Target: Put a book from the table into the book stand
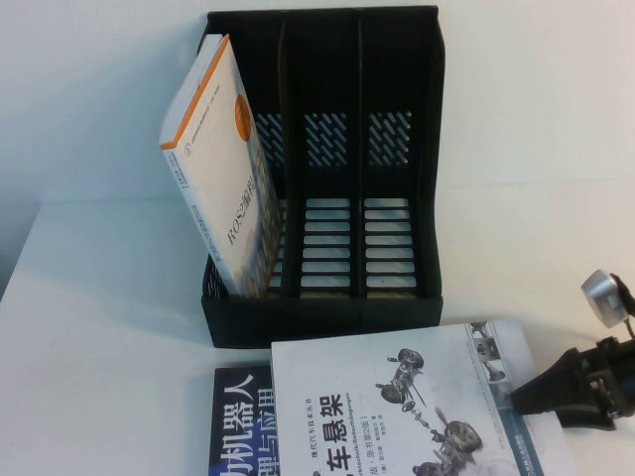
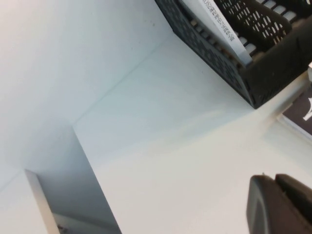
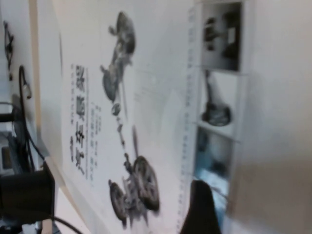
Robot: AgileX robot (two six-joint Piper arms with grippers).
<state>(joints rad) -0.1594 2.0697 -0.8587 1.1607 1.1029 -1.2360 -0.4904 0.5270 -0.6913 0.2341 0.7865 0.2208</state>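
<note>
Now right tool (image 1: 531, 397) gapes wide at the book (image 1: 397, 397) edge on the table (image 1: 99, 327); thin cover could slip. Left tool (image 2: 278, 204) held high by the book stand (image 1: 327, 178), grip state unclear.

Three books here: one white book (image 1: 422, 412), one dark book (image 1: 241, 426), one thick book (image 1: 220, 164). One book stand (image 1: 327, 317), three compartments. Two grippers.

The book (image 1: 397, 407) reads "车悬架"; the leaning book (image 1: 223, 169) reads "ROS".
</note>
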